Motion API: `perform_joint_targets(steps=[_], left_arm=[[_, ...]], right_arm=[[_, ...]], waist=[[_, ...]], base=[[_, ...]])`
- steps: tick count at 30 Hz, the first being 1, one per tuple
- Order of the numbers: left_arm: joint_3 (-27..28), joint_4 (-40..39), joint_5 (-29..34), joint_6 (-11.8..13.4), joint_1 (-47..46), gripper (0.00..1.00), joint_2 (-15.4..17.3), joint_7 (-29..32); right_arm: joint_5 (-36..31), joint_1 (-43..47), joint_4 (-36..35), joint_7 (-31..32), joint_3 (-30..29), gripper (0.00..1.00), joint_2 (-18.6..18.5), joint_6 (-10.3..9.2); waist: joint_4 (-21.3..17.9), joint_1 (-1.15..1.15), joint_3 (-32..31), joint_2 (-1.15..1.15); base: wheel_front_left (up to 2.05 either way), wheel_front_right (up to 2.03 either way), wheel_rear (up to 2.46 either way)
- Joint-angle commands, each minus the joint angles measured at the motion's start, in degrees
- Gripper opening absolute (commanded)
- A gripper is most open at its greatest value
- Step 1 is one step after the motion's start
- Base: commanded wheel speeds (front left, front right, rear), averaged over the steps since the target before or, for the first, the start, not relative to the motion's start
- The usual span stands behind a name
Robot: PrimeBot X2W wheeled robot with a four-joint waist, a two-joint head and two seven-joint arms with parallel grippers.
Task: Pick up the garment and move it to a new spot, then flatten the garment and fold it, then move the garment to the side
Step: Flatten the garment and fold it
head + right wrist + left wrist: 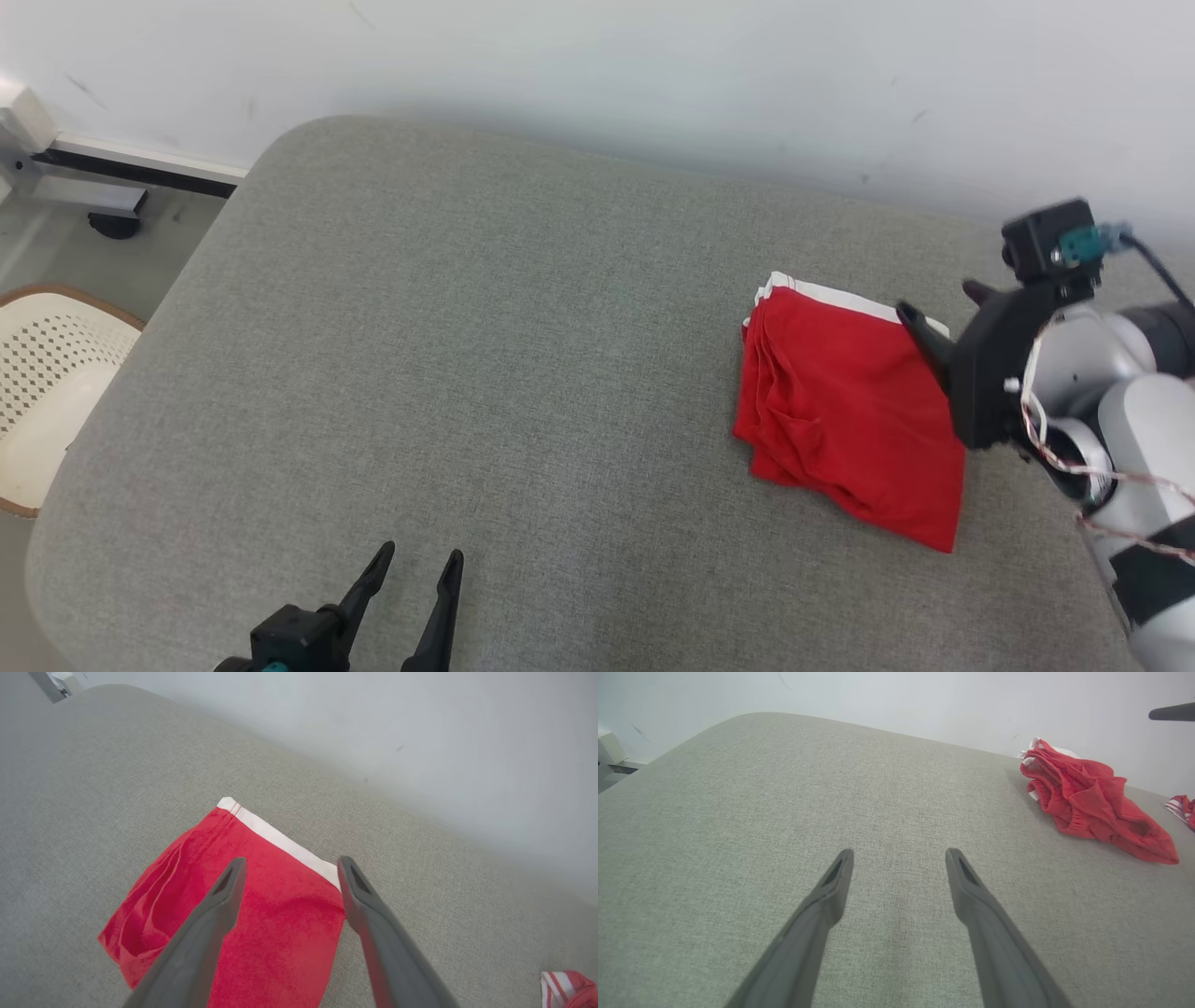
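Underneath everything, a broad grey padded surface (467, 392) against a pale wall, most of it bare.

Toward its right side, well away from the centre, the red garment (840, 411): a compact, roughly rectangular packet, white waistband along the far edge, layered edges stacked on the left (some rumple there in the left wrist view, so not a crisp fold). Judged folded, then, and flat enough. Judged moved aside too, given the spot near the right end of the surface. No pickup, flattening or folding left to do, as far as visible.

Over the garment's right edge, the right gripper (936, 299): fingers spread wide, nothing clamped, pointing down at the red cloth from close above (touching or not, cannot tell). No grip on the garment.

At the lower left, well apart from the garment, the left gripper (422, 553): likewise spread wide and holding nothing, hovering over bare grey fabric.

Smallest, out past the garment's right side, a scrap of red-and-white striped cloth (567, 987), partly cut off by the frame edge (a separate piece, by the look of it).

Remaining, by judgement: little beyond drawing the right arm clear, and perhaps tidying that rumpled left edge.
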Motion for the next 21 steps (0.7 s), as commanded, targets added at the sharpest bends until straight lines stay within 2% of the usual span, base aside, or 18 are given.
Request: perform_joint_targets(steps=[1, 7, 8, 9, 10, 16, 21], left_arm=[[-0.1, -0.2, -0.1, 0.1, 0.0, 1.00, 0.2, 0.1], [0.0, -0.4, -0.4, 0.3, 0.5, 1.00, 0.5, 0.0], [0.1, -0.4, -0.4, 0.3, 0.6, 1.00, 0.6, -0.1], [0.1, -0.5, -0.5, 0.2, 0.4, 1.00, 0.5, -0.2], [0.1, -0.6, -0.5, 0.2, 0.3, 1.00, 0.4, -0.2], [-0.3, -0.4, -0.2, 0.0, -0.9, 1.00, -0.2, -0.4], [-0.4, 0.2, -0.4, -0.2, -0.7, 1.00, -0.5, -0.6]], right_arm=[[-1.5, 2.3, -0.3, -1.0, 0.1, 1.00, -0.8, 0.01], [-5.5, 7.9, 0.8, -6.0, 1.5, 1.00, -1.3, 0.01], [-6.1, 8.7, 1.4, -7.0, 2.0, 0.86, -1.1, 0.01], [-7.4, 9.1, 3.0, -9.1, 2.5, 0.19, -0.3, 0.01], [-8.1, 9.1, 3.8, -10.1, 3.1, 0.00, 0.2, 0.01], [-11.2, 6.6, 10.1, -16.3, 7.0, 0.00, 4.7, 0.01], [-11.1, 4.6, 14.5, -19.6, 11.9, 0.00, 8.1, 0.01]], waist=[[0.0, 0.00, -0.3, 0.00], [0.0, 0.00, -0.4, 0.00], [0.0, 0.00, -0.3, 0.00], [0.1, 0.00, 0.2, 0.00], [0.1, 0.00, 0.4, 0.00], [0.7, 0.00, 1.8, 0.00], [1.4, 0.00, 1.7, 0.00]], base=[[0.00, 0.00, 0.00], [0.00, 0.00, 0.00], [0.00, 0.00, 0.00], [0.00, 0.00, 0.00], [0.00, 0.00, 0.00], [0.00, 0.00, 0.00], [0.00, 0.00, 0.00]])
